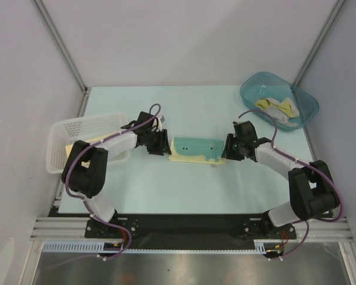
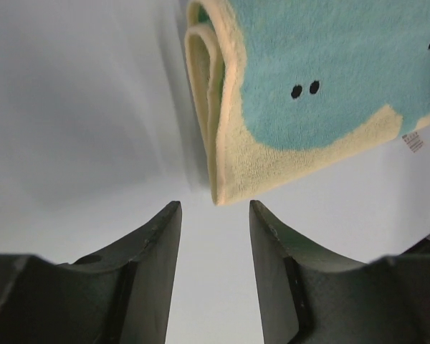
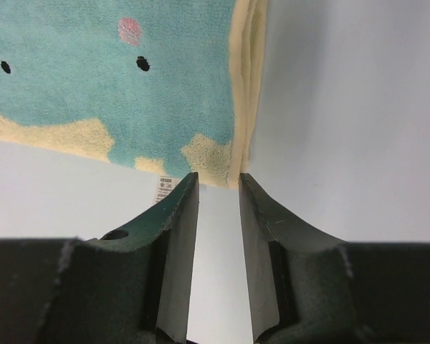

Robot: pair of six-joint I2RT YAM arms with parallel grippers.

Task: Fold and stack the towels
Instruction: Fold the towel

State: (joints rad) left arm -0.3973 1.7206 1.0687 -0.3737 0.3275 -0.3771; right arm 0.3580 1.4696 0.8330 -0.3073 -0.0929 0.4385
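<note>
A pale yellow and teal towel (image 1: 197, 149) lies folded into a long strip on the table's middle. My left gripper (image 1: 162, 144) is open at its left end; in the left wrist view the towel's folded corner (image 2: 226, 172) sits just beyond the gripper (image 2: 215, 204), with nothing between the fingers. My right gripper (image 1: 228, 148) is open at the right end. In the right wrist view the towel (image 3: 93, 64) has its near corner touching the tips of the gripper (image 3: 218, 175). More towels (image 1: 277, 110), yellow and white, lie crumpled in the teal tub (image 1: 308, 104).
A white mesh basket (image 1: 59, 133) stands at the left edge of the table behind my left arm, with a pale yellow cloth (image 1: 86, 145) inside. The teal tub stands at the back right corner. A white label (image 3: 165, 188) sticks out from the towel's near edge.
</note>
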